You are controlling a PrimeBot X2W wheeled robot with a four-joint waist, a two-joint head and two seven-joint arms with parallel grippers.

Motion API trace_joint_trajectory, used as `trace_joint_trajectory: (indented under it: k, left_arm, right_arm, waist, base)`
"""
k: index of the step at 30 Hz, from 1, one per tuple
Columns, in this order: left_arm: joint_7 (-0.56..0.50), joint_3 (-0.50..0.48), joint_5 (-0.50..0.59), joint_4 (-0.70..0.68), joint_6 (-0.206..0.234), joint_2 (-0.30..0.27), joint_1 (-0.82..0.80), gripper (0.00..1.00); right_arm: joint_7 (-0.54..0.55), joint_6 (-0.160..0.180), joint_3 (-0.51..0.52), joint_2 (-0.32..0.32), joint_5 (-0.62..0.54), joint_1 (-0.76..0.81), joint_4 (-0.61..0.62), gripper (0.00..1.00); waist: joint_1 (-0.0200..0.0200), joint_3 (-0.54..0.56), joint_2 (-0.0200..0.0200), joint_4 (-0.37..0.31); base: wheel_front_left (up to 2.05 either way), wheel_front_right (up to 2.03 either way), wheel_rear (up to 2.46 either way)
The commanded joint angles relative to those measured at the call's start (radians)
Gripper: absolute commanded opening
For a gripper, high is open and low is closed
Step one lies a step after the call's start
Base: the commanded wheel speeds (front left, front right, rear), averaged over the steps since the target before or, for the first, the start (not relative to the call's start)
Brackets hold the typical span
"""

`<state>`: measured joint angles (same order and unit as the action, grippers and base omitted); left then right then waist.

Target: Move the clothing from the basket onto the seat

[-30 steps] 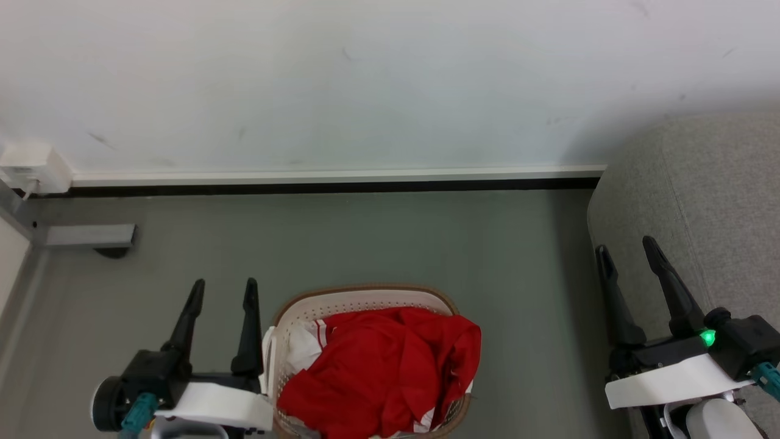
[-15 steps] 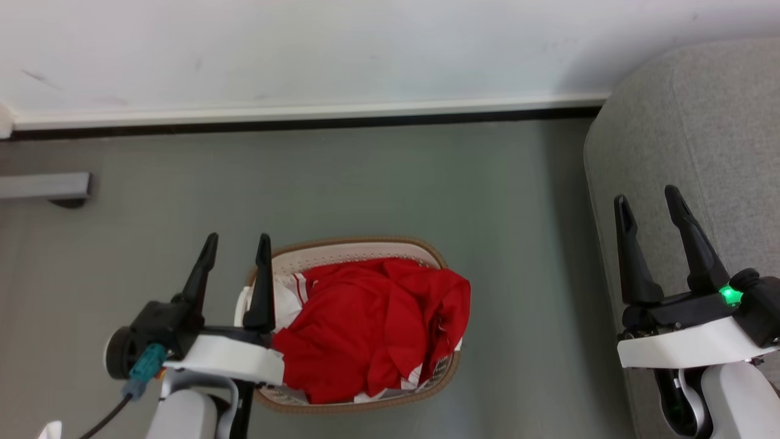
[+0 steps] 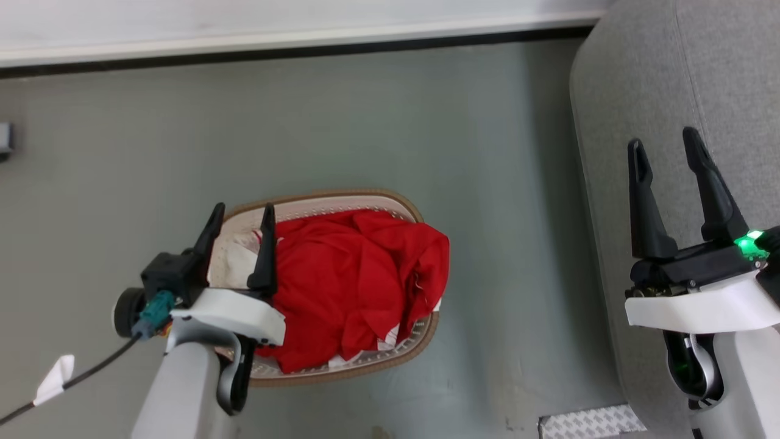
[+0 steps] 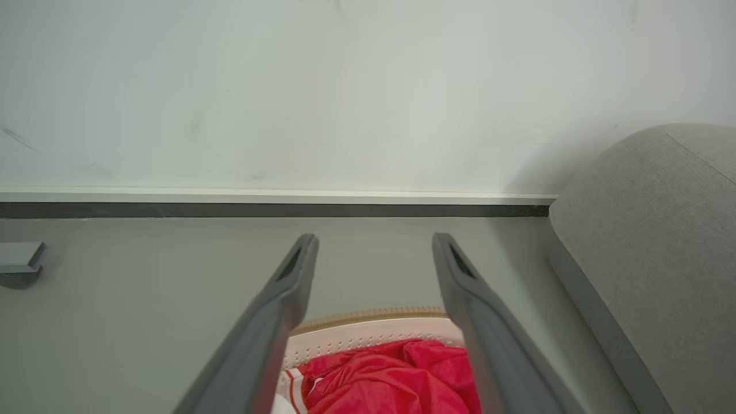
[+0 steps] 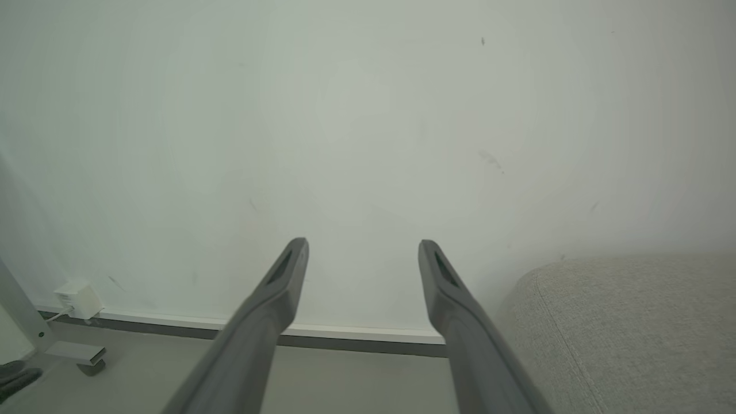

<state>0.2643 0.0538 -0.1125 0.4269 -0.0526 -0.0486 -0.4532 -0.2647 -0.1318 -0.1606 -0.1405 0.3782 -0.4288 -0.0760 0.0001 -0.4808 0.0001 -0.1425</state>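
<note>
The oval white basket with a tan rim stands on the grey floor, heaped with bright red clothing; a white piece with red stripes shows at its left end. My left gripper hangs open above the basket's left part, its fingers empty. In the left wrist view the basket rim and red fabric lie between and below the left gripper. The grey sofa rises at the right. My right gripper is open over the sofa's edge, holding nothing. The right gripper faces the wall.
A white wall with a white and black baseboard runs along the far side. A grey metal foot stands on the floor at the far left. A patterned metal plate lies near the sofa's base. A cable with a white tag trails from my left wrist.
The head camera has tilted down, so the whole scene has shifted upward. My left gripper has moved right, from beside the basket to over its left part. Both grippers stay open.
</note>
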Motion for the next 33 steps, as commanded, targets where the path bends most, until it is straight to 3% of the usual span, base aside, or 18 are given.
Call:
trace_joint_trajectory:
  k: [1,10,19,33]
  left_arm:
    - [0.000,-0.004,0.018,0.016,-0.005,-0.008,-0.021,1.00]
    - [0.000,-0.011,-0.008,0.201,-0.036,-0.019,-0.132,1.00]
    - [-0.017,0.028,-0.029,0.470,-0.067,-0.042,-0.279,1.00]
    - [-0.115,0.082,-0.063,0.748,-0.078,-0.084,-0.475,1.00]
  right_arm:
    - [0.001,0.002,0.002,-0.002,0.008,-0.015,0.008,1.00]
    - [0.001,0.002,0.005,0.031,0.043,-0.045,0.050,1.00]
    - [0.001,0.002,-0.010,0.036,0.049,-0.071,0.074,1.00]
    - [0.001,0.002,-0.003,0.064,0.089,-0.113,0.135,1.00]
  waist:
    - [-0.0001,-0.031,-0.0001,-0.021]
    - [-0.0001,-0.116,-0.0001,-0.059]
    - [-0.0001,-0.191,-0.0001,-0.099]
    - [-0.0001,-0.301,-0.0001,-0.165]
  base:
    - [0.00,0.00,0.00]
    - [0.00,0.00,0.00]
    - [0.00,0.00,0.00]
    - [0.00,0.00,0.00]
